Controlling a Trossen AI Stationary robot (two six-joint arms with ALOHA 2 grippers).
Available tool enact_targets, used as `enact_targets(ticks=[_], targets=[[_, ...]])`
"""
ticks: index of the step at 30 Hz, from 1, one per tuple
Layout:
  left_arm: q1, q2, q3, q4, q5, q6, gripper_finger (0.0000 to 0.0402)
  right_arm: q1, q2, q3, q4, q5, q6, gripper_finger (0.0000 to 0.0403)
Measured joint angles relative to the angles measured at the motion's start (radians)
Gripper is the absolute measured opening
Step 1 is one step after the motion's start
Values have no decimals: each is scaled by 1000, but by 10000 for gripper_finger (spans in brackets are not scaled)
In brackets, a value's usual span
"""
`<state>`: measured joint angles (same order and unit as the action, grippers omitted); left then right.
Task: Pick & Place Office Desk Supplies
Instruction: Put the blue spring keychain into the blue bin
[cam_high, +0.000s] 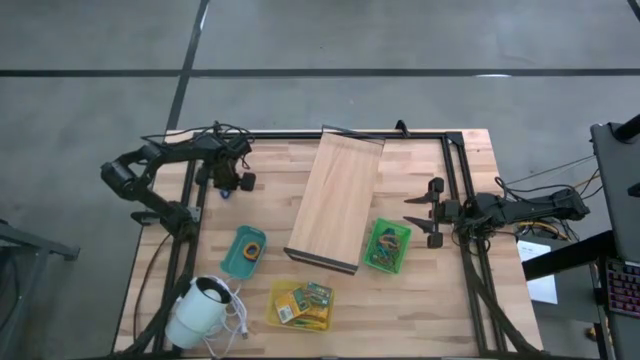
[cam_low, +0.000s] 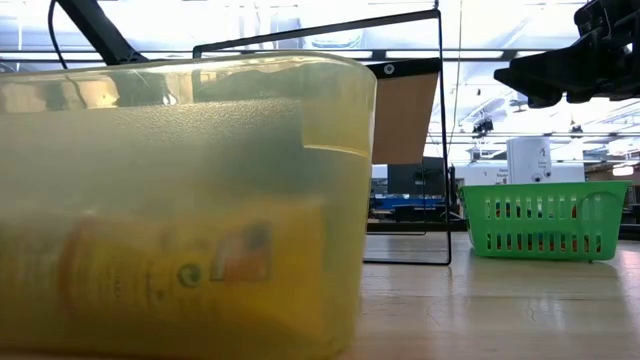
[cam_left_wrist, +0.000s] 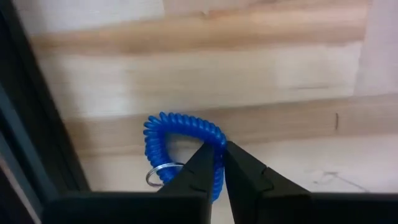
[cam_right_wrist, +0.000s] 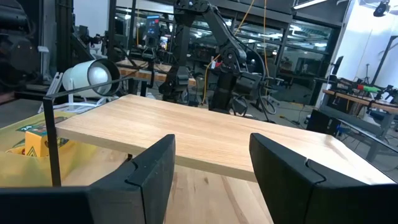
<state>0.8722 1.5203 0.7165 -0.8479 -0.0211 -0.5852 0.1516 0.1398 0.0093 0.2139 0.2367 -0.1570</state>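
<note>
Two claws show. Left claw (cam_left_wrist: 221, 163) is clamped on a blue coil band (cam_left_wrist: 185, 134) against the desk (cam_left_wrist: 249, 81). Right claw (cam_right_wrist: 211, 171) hangs spread apart near the wooden board (cam_right_wrist: 205, 134).

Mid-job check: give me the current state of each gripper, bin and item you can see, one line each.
Left gripper: at the table's far left, shut on the blue coil keychain.
Blue coil keychain: on the wood, pinched between the fingers.
Right gripper: open, empty, waiting at the right edge.
Teal tray: flat, holds an orange ring.
Green basket: upright, holds small items.
Yellow bin: upright, holds packets.
Wooden board: raised level on black metal legs.
</note>
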Motion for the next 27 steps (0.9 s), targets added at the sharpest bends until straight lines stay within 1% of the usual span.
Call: enact_targets(ticks=[5,8,13,20,23,27], targets=[[-2,-7,29,-39,74,0,29,0,0,0,0,0,0,206],[-16,-29,41,-78,74,-8,29,0,0,0,0,0,0,206],[-79,-107,56,-109,72,-78,28,0,0,0,0,0,0,206],[-245,-315,59,-135,53,-213,28,0,0,0,0,0,0,206],[-338,-412,59,-137,36,-283,28,0,0,0,0,0,0,206],[-489,-515,59,-146,41,-390,28,0,0,0,0,0,0,206]])
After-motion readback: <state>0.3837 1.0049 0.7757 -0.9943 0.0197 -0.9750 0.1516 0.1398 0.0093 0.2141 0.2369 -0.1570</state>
